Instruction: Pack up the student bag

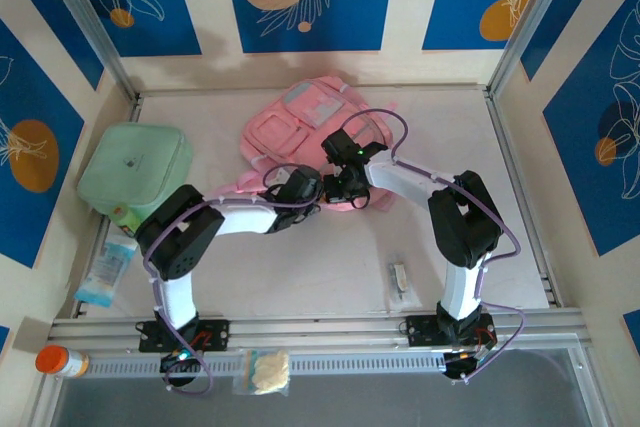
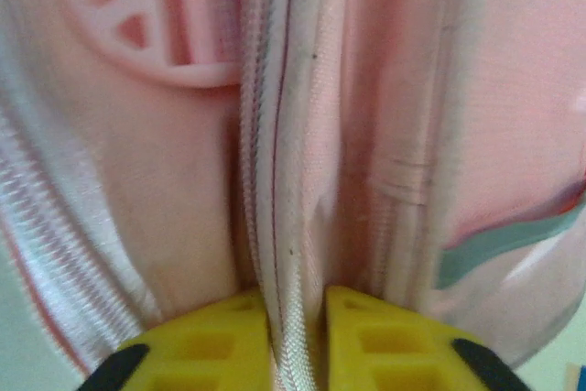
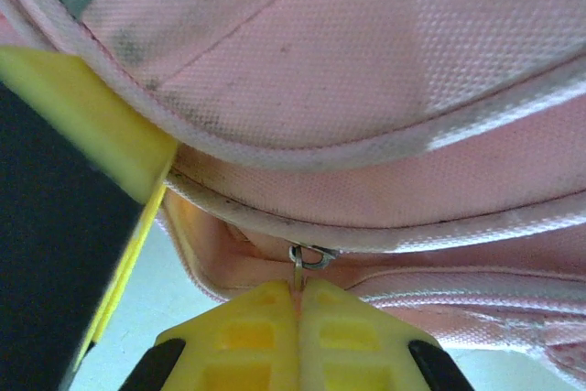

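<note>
Lying along the bench's near edge are an orange-capped bottle (image 1: 62,360) at the left corner and a small clear packet (image 1: 262,372). Farther in, the left claw (image 2: 298,341) sits narrow, pinching the zip seam (image 2: 282,180) of the student bag (image 1: 310,122); the right claw (image 3: 298,318) is pressed together on its thin metal zip pull (image 3: 309,256). Both claws meet at its near side. The pink bag lies flat toward the far edge, middle, a mint-green case (image 1: 135,162) at the left edge.
</note>
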You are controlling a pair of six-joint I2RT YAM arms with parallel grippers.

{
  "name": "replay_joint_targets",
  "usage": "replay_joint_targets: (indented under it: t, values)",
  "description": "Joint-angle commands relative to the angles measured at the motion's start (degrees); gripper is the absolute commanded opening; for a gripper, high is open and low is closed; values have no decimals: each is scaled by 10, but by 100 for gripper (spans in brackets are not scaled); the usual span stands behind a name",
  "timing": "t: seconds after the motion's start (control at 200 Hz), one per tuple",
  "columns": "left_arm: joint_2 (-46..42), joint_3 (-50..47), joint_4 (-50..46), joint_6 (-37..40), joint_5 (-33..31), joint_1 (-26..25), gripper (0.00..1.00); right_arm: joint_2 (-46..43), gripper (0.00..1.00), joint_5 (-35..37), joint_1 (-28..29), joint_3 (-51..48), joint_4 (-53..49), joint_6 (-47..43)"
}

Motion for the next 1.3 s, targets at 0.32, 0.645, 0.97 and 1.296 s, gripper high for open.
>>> replay_joint_targets:
  t: [0.32,0.645,0.97,1.296]
  values:
    - [-104,-51,-36,129,72,92,0,-80,0,76,-19,-3,-84,-36]
    - [-198,-6,-173,296,157,170,0,-107,0,68,-82,-6,-108,-53]
    - [-168,48,-217,400,228,264,0,-119,0,-51,39,-25,-60,2]
    - [-218,38,-227,449,278,288,36,-60,0,-114,70,3,60,38]
